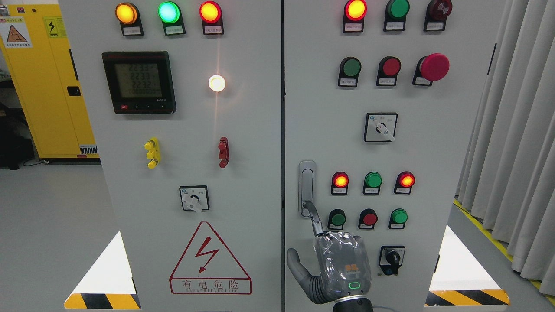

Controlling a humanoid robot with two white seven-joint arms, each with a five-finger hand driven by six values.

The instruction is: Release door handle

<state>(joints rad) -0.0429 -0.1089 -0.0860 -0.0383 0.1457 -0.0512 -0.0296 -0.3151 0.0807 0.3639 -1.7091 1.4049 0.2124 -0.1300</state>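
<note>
Head view: my right hand [342,264] is reaching up, one extended finger [313,216] touching the lower end of the vertical door handle [307,187], directly above; nothing grasped.

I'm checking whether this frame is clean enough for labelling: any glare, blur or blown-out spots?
Head view: sharp overall; the white lamp is blown out, with a vertical flare streak above and below it; the meter digits are faint; the small labels are too small to read; the right hand at the handle is in focus.
</note>
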